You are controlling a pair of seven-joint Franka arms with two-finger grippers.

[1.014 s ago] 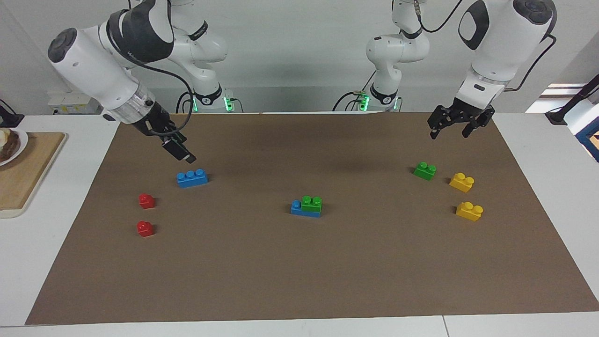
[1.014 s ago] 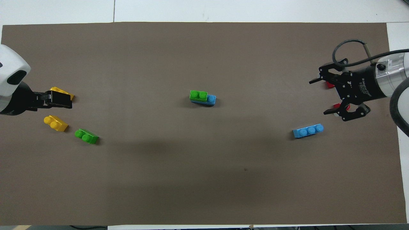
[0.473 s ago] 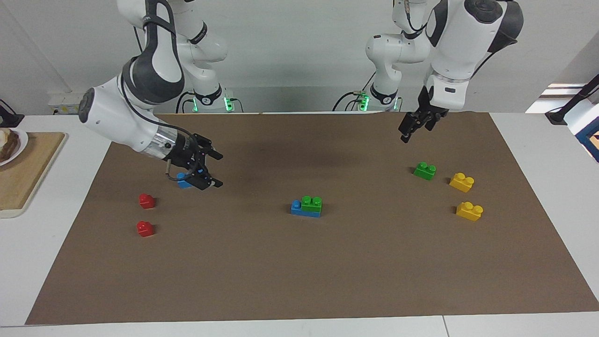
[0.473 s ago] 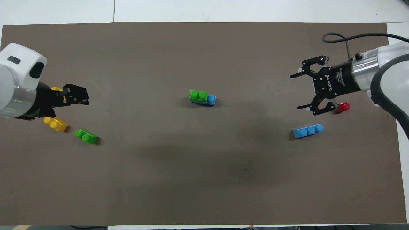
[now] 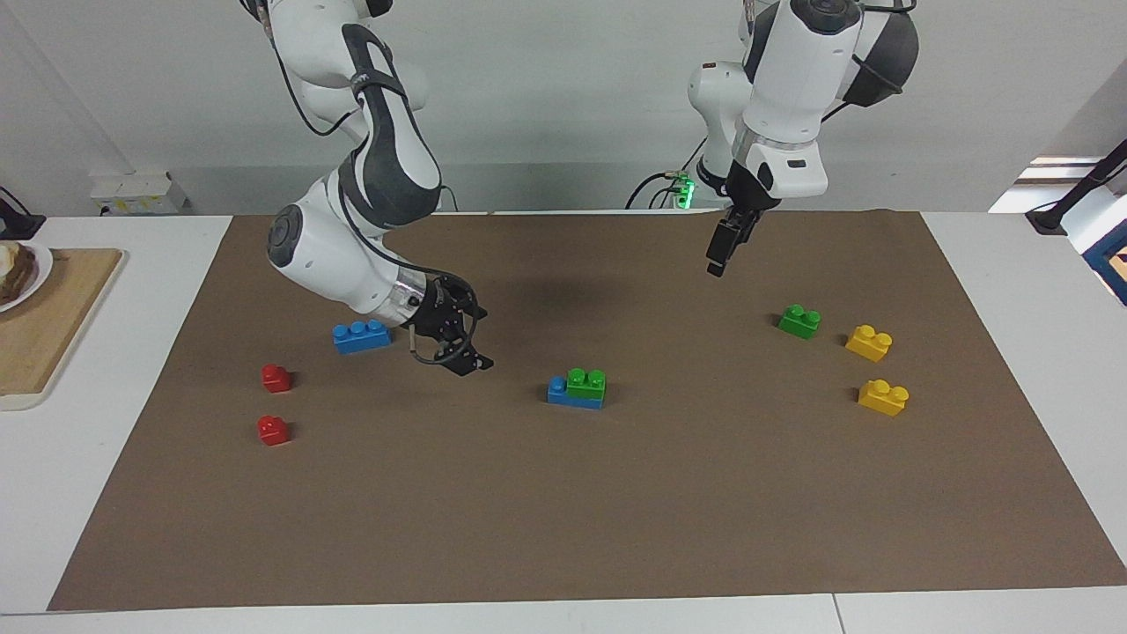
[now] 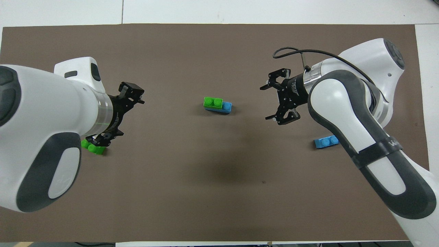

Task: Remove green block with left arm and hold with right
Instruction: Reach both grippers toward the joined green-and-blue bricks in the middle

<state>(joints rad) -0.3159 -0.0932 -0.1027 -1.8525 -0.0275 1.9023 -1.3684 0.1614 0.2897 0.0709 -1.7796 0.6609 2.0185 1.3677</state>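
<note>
Green block (image 5: 585, 381) sits on blue brick (image 5: 560, 392), mid-mat. Right gripper (image 6: 274, 101) spread apart, low beside the stack; left gripper (image 5: 719, 254) high, spread apart too. Risk: unbraced, the 2 lift together.

We see a brown mat (image 5: 563, 511) filling most of the frame. At its left in the facing view a loose blue block (image 5: 361, 336) with three studs lies above two small red blocks, the upper red block (image 5: 276, 378) and the lower red block (image 5: 272, 430). At the right we find a loose green block (image 5: 799, 320), with an upper yellow block (image 5: 869, 342) and a lower yellow block (image 5: 883, 396) beside it. At the left edge a wooden board (image 5: 44, 326) carries a plate (image 5: 18, 273)
</note>
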